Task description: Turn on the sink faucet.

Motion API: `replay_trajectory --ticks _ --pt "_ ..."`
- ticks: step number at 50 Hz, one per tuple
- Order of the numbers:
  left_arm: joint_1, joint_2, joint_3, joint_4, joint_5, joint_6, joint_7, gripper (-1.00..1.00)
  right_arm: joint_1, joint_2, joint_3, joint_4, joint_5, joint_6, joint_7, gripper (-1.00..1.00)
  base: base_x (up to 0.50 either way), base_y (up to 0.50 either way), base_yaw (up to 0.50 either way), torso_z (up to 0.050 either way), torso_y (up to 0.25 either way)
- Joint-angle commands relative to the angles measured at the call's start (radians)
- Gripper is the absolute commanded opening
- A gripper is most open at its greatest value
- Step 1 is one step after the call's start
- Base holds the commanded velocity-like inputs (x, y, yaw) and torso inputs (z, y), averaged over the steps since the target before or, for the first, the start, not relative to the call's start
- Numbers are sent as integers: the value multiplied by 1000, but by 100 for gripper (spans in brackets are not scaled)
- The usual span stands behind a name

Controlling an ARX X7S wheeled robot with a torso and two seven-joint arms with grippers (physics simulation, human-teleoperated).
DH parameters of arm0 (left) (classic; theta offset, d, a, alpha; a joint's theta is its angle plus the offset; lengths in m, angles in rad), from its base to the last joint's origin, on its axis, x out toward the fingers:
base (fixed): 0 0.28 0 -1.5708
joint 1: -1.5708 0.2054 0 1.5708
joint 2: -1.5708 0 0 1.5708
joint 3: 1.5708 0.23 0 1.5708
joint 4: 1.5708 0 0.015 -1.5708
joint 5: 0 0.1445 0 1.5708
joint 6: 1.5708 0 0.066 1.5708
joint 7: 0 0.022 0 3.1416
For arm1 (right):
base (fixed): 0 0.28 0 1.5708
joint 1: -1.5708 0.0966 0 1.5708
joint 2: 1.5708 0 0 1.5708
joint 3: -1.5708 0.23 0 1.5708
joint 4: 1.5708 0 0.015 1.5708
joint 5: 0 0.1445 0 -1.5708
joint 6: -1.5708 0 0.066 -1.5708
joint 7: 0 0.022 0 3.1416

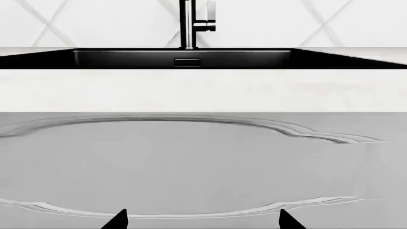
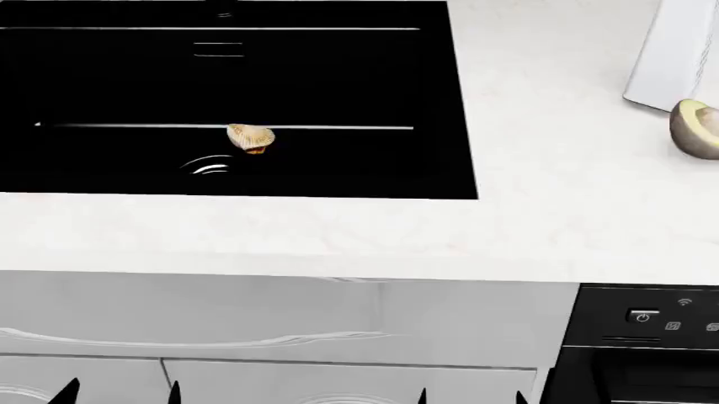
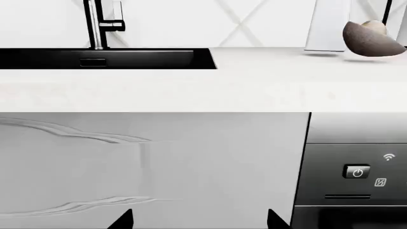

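Down at cabinet height, both arms sit low and nothing has been touched yet. Left pincer [image 1: 202, 220] shows only its two dark tips, set well apart, pointing at the pale cabinet front [image 1: 203, 162] below the table [image 1: 203, 90]. Right pincer [image 3: 199, 220] is the same story: two tips spread wide, nothing between them, aimed at the cabinet with the oven front [image 3: 356, 171] off to one side.

And the target? The sink faucet [image 1: 188, 24] stands at the far rim of the sink [image 1: 184, 58], against the white tiled wall, its post rising out of shot with a short stub jutting from one side. Right wrist view catches it too, well beyond the table's front edge. No water can be seen running from it.

From the head camera the sink [image 2: 337, 84] fills the upper left, a small shell-like thing [image 2: 249, 137] lying in it near the drain [image 2: 208, 167]; the tap itself is barely in shot there. A halved avocado [image 2: 696, 128] rests on the table to the right, well apart from the basin.

So by my reading, the task is at the very start. Everything is left: lift an arm over the table, reach across the basin, find the lever, and move it.
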Motion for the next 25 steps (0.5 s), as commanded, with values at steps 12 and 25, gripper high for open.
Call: replay_trajectory --ticks 12,25 --pt "-8 -43 51 1 -32 -17 -65 100 -4 45 -45 -10 59 -11 64 100 0 0 0 0 0" --pt "-1 -64 69 12 -69 -28 -85 100 -10 69 -72 -23 71 -30 90 100 0 74 0 0 0"
